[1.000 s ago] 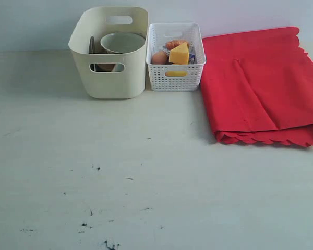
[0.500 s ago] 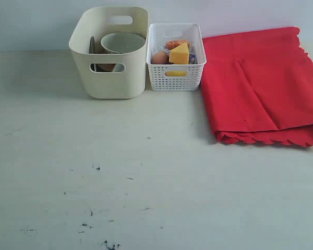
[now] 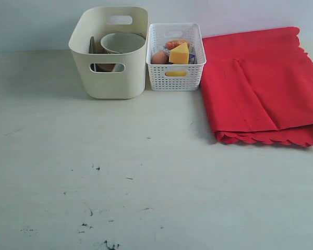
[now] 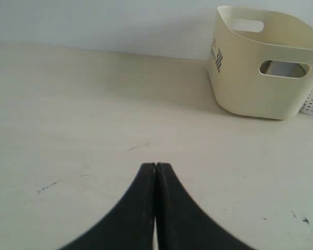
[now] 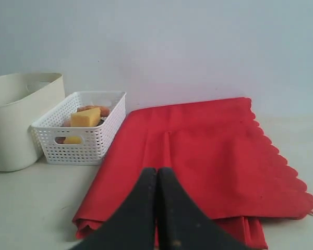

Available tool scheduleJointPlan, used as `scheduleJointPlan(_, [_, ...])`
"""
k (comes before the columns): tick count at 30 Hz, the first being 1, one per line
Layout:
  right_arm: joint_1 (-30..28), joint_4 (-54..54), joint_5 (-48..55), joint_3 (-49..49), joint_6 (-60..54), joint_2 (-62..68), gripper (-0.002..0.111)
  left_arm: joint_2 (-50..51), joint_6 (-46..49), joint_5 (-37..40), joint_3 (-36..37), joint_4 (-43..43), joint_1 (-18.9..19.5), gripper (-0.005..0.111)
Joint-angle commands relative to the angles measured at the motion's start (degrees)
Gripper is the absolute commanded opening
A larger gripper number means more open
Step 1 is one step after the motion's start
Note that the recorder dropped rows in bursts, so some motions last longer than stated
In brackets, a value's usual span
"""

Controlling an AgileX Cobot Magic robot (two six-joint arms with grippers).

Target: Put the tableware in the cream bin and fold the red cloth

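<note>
1. The cream bin stands upright at the back of the worktop, left of centre in the exterior view. One oval handle cut-out faces the camera.
2. Inside it the pale bowl sits upright against the bin's right wall, its rim just below the bin's rim. A dark, thin disc on edge beside the bowl is probably the brown plate, though most of it is hidden by the bin wall.
3. The red cloth lies flat on the worktop at the right, folded into layers. Its scalloped edge runs along the near side and down the far right side. A straight crease runs from back to front across its top layer.
4. Between bin and cloth stands the white basket, just beside both. It holds a yellow cheese wedge and an egg.
5. The left hand is seen only from its wrist camera. Its two dark fingers are pressed together with nothing between them. It hangs well above bare worktop, pointing across it, well apart from the cream bin.
6. The right hand is likewise pinched closed and holds nothing. It points along the red cloth toward the pale wall, its tips short of the cloth's near edge, with the white basket off to one side.
</note>
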Motion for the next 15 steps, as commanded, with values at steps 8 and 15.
scheduleJointPlan(8, [0.15, -16.81, 4.94, 0.31, 13.53, -3.61, 0.0, -0.24, -0.03, -0.19, 0.16, 0.26, 0.18, 0.0])
scheduleJointPlan(15, [0.15, -18.32, 7.78, 0.31, 13.53, -3.79, 0.0, -0.24, 0.1, -0.19, 0.16, 0.26, 0.18, 0.0])
